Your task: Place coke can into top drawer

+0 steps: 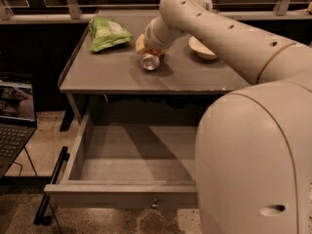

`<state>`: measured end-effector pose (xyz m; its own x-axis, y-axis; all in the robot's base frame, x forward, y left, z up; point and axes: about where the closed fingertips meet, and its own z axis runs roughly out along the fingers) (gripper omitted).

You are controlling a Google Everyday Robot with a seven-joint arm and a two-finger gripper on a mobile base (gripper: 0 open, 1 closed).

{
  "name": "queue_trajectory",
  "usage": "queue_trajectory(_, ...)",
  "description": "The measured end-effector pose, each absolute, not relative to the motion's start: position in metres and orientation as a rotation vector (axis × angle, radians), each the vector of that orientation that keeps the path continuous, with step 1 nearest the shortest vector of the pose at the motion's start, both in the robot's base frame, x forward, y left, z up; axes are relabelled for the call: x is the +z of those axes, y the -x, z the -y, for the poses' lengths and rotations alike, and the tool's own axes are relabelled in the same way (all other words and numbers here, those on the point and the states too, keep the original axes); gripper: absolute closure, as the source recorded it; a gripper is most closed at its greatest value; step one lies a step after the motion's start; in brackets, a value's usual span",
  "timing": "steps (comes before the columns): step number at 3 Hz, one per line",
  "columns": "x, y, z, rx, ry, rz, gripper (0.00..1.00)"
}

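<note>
The coke can (150,61) lies on its side on the grey cabinet top (107,74), its silver end facing me, a little red showing. My gripper (155,52) is right at the can, at the end of the arm that reaches in from the right, and the wrist hides most of it. The top drawer (78,152) is pulled wide open below the cabinet top, with nothing inside. Its front panel carries a small knob (155,204).
A green chip bag (108,33) lies at the back left of the top. A white bowl (202,48) sits at the back right. A yellowish finger of my gripper is just behind the can. A laptop (14,113) stands at the left. My body fills the right foreground.
</note>
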<state>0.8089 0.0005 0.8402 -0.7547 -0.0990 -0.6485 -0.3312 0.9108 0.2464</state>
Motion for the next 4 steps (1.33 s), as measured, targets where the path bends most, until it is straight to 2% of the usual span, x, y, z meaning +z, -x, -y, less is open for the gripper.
queue_trajectory(1, 0.8401, -0.8089, -0.0005, 0.460, 0.306, -2.406, 1.00)
queue_trajectory(4, 0.8470, -0.8096, 0.0006, 0.494, 0.312, -2.415, 1.00)
